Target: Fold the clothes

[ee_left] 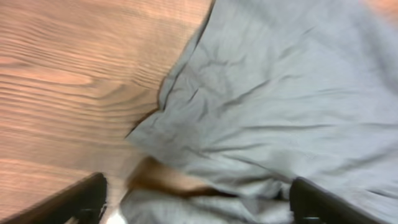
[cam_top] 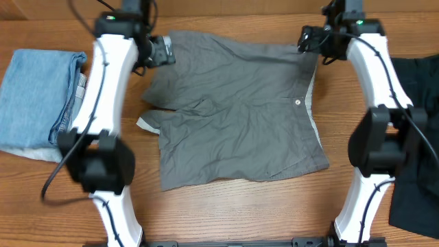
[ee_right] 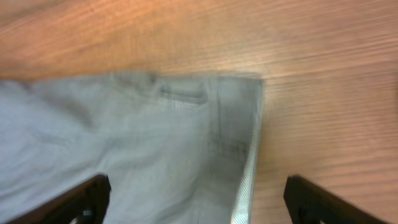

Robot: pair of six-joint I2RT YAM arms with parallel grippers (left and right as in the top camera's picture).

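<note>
Overhead view. One pair of mid-grey fabric shorts (cam_top: 233, 116) lies spread flat at the middle of the brown wood-grain table (cam_top: 226, 213), waistband toward the right arm, with a pale button (cam_top: 298, 102) showing and pale lining along its right edge. Bare wood borders the shorts on the near and far sides. One folded light-blue garment (cam_top: 38, 96) sits at the table's left edge, well apart from the shorts. One black garment (cam_top: 418, 137) lies at the right edge, partly behind the right arm. Two white arms flank the shorts. The left gripper (cam_top: 161, 51) is over the shorts' far left corner, and the right gripper (cam_top: 309, 40) is over the far right corner.

Left wrist view. The left gripper (ee_left: 199, 208) stands spread wide, released, with nothing between its two black fingers (ee_left: 81, 199). The shorts (ee_left: 280, 93) fill the right side, wrinkled, and their hem edge runs diagonally. Bare table (ee_left: 74, 74) lies to the left. The picture is blurred.

Right wrist view. The right gripper (ee_right: 196, 202) is likewise spread wide and empty, one finger (ee_right: 323, 199) over bare table (ee_right: 311, 74) and the other over cloth. The waistband corner (ee_right: 239, 106) of the shorts (ee_right: 124, 143) lies between them, lining visible along its edge. Whether the fingertips touch the cloth cannot be told.
</note>
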